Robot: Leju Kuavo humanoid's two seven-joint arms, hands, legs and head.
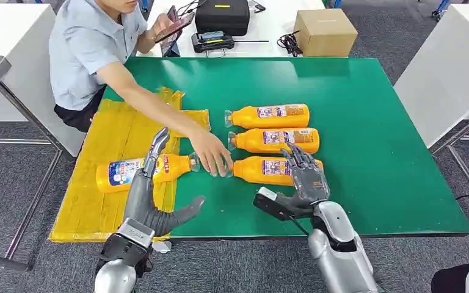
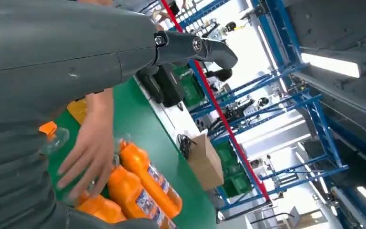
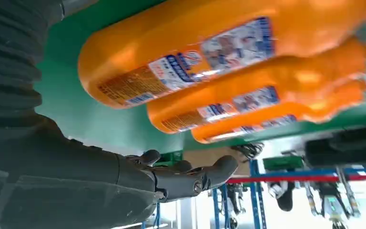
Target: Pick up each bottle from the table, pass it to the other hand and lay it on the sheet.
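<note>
Green table on grey carpet, yellow sheet, both hands spread, empty.

Head view high over green table, wrist views close, sharing bottles

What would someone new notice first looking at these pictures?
Probably the three orange bottles lying side by side on the green table, with the right hand open over the nearest one. Next, a person's hand reaches across to that bottle's cap. A fourth bottle lies on the yellow sheet, the left hand open above it.
</note>
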